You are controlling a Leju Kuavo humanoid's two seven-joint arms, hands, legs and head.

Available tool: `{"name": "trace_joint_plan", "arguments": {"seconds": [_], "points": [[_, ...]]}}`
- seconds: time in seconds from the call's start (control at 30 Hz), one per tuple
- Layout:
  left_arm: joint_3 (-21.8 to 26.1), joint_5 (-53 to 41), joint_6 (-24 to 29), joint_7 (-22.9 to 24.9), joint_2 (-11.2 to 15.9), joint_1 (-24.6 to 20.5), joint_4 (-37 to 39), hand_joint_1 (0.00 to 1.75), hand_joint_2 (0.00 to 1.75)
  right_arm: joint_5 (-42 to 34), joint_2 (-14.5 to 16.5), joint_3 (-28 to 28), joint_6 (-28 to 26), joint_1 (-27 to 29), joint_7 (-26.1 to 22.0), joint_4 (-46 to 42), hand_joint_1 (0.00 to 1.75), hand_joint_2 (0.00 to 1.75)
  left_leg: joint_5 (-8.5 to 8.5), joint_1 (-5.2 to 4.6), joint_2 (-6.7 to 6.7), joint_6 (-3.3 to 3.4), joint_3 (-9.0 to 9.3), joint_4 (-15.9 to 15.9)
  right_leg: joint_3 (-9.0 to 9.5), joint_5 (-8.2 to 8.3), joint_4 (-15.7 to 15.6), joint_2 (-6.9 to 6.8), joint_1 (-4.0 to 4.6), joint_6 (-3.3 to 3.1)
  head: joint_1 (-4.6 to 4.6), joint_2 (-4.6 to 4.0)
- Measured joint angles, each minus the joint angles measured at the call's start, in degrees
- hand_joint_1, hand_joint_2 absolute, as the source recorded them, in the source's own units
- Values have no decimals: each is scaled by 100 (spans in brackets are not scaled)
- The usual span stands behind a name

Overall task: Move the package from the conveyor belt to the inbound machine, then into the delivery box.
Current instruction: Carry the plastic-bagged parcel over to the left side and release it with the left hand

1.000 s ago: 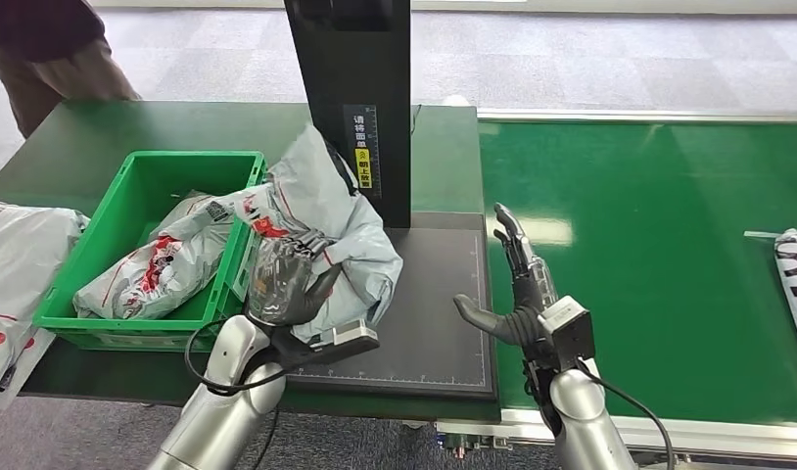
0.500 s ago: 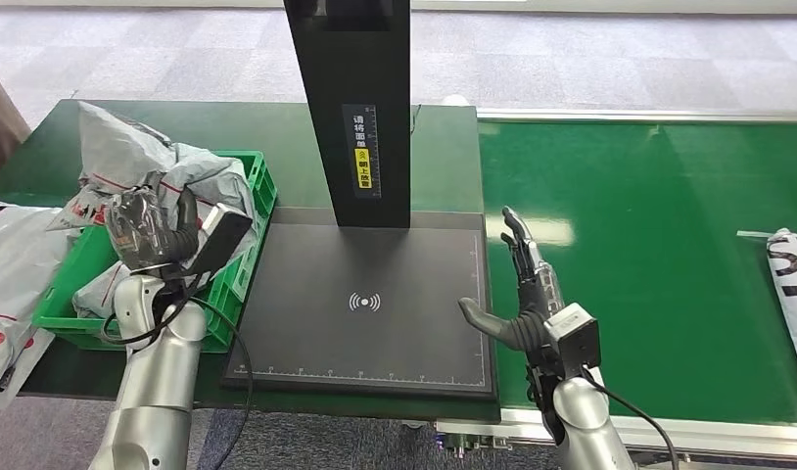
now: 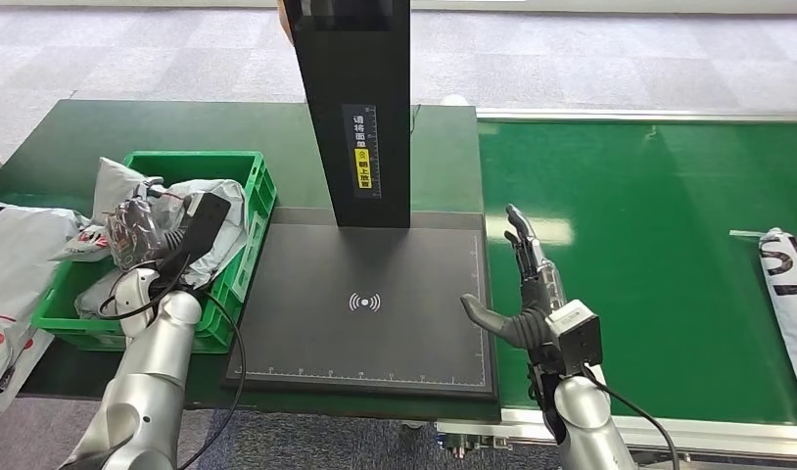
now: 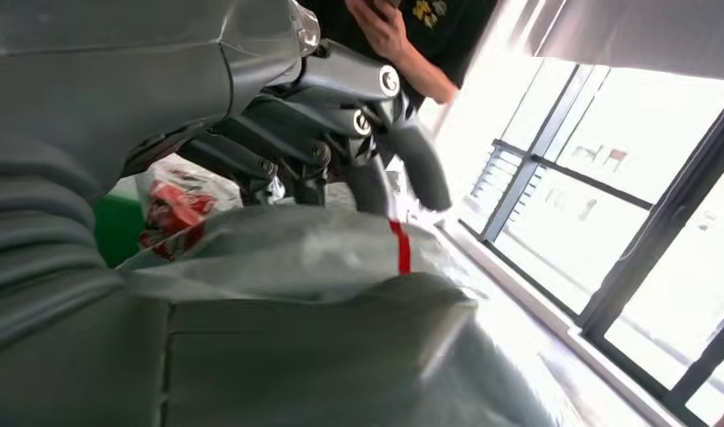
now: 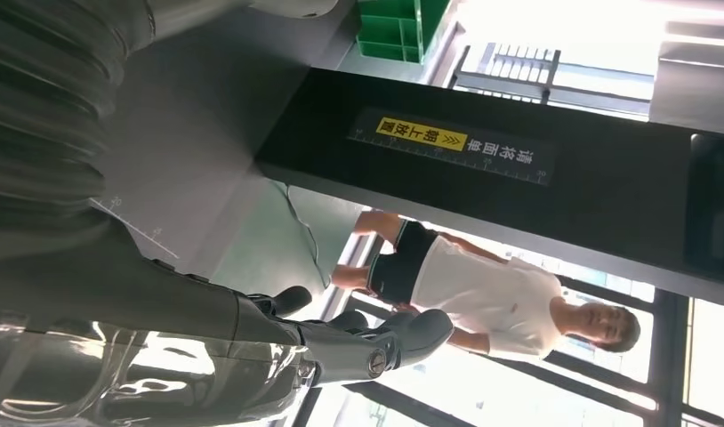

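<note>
The grey package (image 3: 214,203) with red print lies in the green delivery box (image 3: 194,157) at the table's left, on top of other parcels. My left hand (image 3: 143,231) is over the box and is letting go of it. In the left wrist view the package (image 4: 287,253) sits between the thumb and the dark fingers (image 4: 358,98). My right hand (image 3: 530,294) stands open and upright at the right edge of the black inbound machine plate (image 3: 365,338), holding nothing; its fingers (image 5: 376,342) are spread.
The machine's black column (image 3: 353,108) rises behind the plate. Another package (image 3: 788,284) lies on the green conveyor belt (image 3: 649,245) at far right. More parcels (image 3: 13,264) lie left of the box. A person (image 5: 483,298) stands beyond the table.
My left arm carried the package from the machine plate leftward to the green box. The right hand barely moved. The person at far left went out of view.
</note>
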Motion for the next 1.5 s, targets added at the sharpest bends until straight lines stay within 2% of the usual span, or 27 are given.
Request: {"name": "trace_joint_plan", "arguments": {"seconds": [0.07,0.13,0.27,0.33,0.4,0.53,0.6,0.67,0.73,0.83,0.93,1.07,1.17,1.27,1.5], "points": [[-14,64,7,-114,-6,-2,17,0,0,0,0,0,-2,-10,0,1,0,175,0,0,0,0,0,0,0,0,0,0,0,0,-1,0],[3,202,12,-503,-35,23,-70,0,0,-1,0,0,-2,-28,0,4,0,175,0,1,-1,0,0,0,0,0,1,0,1,0,-1,0],[339,697,18,-2154,-302,104,-662,0,0,-14,0,3,-2,-92,3,49,0,175,0,1,-1,0,-1,0,1,0,2,-1,2,0,0,0],[557,1022,18,-2763,-479,169,-1058,0,0,-47,0,11,-2,-129,1,83,0,175,0,1,2,0,-1,0,1,0,2,1,2,-1,0,0],[642,1380,18,-3008,-629,297,-1530,0,0,-88,0,21,-4,-154,-11,122,0,175,0,1,4,0,0,0,0,0,2,4,1,-1,-1,0],[610,1878,19,-3074,-856,597,-2368,0,0,-107,0,49,-30,-171,-60,192,0,175,0,1,-2,0,-1,0,0,-2,1,-3,2,-3,0,0],[528,2334,-11,-3078,-926,705,-2610,0,87,-121,-1,61,-52,-173,-78,211,0,175,0,1,-2,0,0,-1,0,-3,0,-4,2,-5,0,0],[298,3354,-264,-3057,-946,793,-2678,0,175,-184,-4,65,-89,-176,-88,222,0,175,0,1,-2,0,1,0,-1,-3,-1,-5,2,-5,-1,0],[-165,4728,-864,-2874,-894,870,-2617,0,175,-286,-19,66,-118,-190,-81,233,0,175,0,1,-8,0,0,0,0,-3,-2,-12,2,-5,0,0],[-1048,6254,-2161,-2400,-711,1015,-2532,0,175,-402,-51,66,-75,-240,1,286,0,175,2,1,-9,-2,-2,0,3,-1,-1,-15,2,-7,1,0],[-1783,7049,-3339,-2100,-510,1177,-2456,0,175,-449,-72,66,-2,-298,174,428,0,175,2,0,-2,-3,-1,0,2,3,-1,-6,1,-11,1,0],[-2546,7564,-4408,-1748,-323,1379,-2239,0,175,-653,-74,66,207,-399,447,741,0,175,1,0,-2,-2,-2,0,0,3,-2,-6,1,-13,-1,0],[-2938,7752,-4775,-1573,-250,1472,-2001,0,175,-894,-74,66,424,-481,569,1017,0,175,1,1,-2,-2,-2,-1,-2,2,-2,-6,1,-14,-1,0],[-3183,7771,-4846,-1533,-216,1521,-1795,0,175,-1175,-73,62,649,-502,636,1208,0,175,1,1,-2,-2,-2,-2,-3,1,-1,-6,2,-15,-1,0],[-3446,8039,-5311,-1533,-170,1728,-1621,0,175,-1446,-68,37,878,-461,789,1351,0,175,1,1,-2,-2,-2,-3,-3,1,-1,-6,2,-15,0,0]]}}
